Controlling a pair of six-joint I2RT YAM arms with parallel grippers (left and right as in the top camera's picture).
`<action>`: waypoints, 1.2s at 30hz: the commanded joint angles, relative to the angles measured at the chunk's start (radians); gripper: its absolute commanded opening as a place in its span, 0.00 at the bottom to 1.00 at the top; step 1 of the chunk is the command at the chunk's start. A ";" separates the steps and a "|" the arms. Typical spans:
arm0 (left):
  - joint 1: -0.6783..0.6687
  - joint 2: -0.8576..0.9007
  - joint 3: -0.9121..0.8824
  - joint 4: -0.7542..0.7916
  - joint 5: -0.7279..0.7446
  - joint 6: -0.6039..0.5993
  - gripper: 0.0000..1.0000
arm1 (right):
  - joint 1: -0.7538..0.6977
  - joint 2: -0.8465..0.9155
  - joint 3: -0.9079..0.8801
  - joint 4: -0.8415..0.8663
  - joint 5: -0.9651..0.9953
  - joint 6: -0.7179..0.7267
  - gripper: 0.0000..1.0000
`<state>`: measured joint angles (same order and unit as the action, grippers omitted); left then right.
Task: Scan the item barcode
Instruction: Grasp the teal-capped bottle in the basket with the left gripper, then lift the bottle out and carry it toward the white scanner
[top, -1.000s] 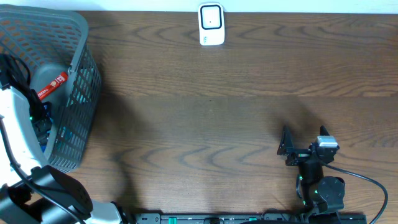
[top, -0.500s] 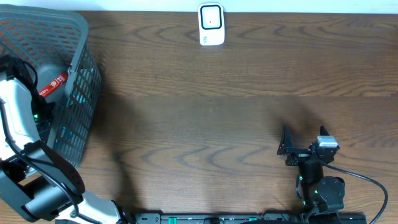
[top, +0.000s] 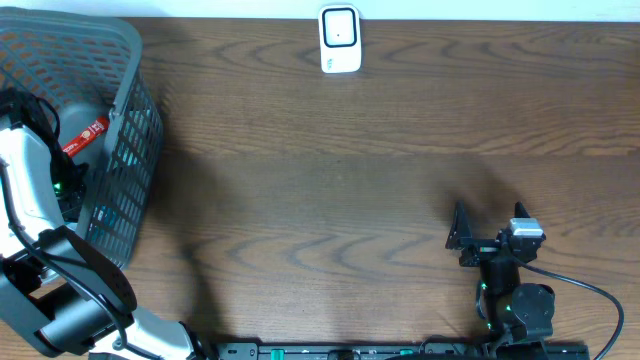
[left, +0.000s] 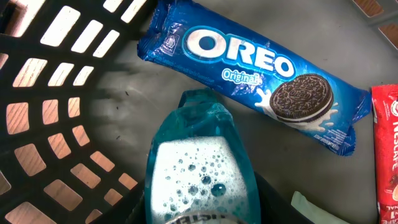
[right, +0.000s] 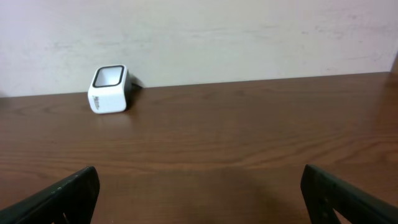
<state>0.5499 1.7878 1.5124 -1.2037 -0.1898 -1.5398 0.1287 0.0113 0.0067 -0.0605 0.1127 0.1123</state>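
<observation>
**Left gripper down in the basket over the blue bottle; nothing scanned yet.**

My left gripper (top: 68, 195) hangs inside the basket (top: 125, 60) at the far left corner of the table (top: 350, 180). The blue bottle (left: 199, 180), foam inside it, fills the near edge of my wrist view, about where my fingers would meet. The fingers show at both sides of it, so I judge that they grip it. I judge it the item to lift, being nearest and uppermost. Just beyond its tip the Oreo pack (left: 249, 74) lies flat on the basket floor, and a red packet (left: 387, 155) lies at the right. My right gripper (right: 199, 199) waits at the table's near edge, jaws wide and empty. It faces the scanner (right: 109, 89) at the far edge, probably parked so that the way to it is free.
</observation>
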 joint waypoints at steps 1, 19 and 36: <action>0.006 -0.010 -0.001 -0.013 -0.003 0.021 0.39 | 0.010 -0.003 -0.001 -0.003 0.013 -0.013 0.99; 0.008 -0.224 0.159 -0.002 0.007 0.115 0.39 | 0.010 -0.003 -0.001 -0.003 0.013 -0.013 0.99; 0.003 -0.346 0.209 0.393 0.540 0.141 0.39 | 0.010 -0.003 -0.001 -0.003 0.013 -0.013 0.99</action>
<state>0.5549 1.4612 1.6848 -0.8707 0.1791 -1.4128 0.1287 0.0109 0.0067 -0.0601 0.1127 0.1123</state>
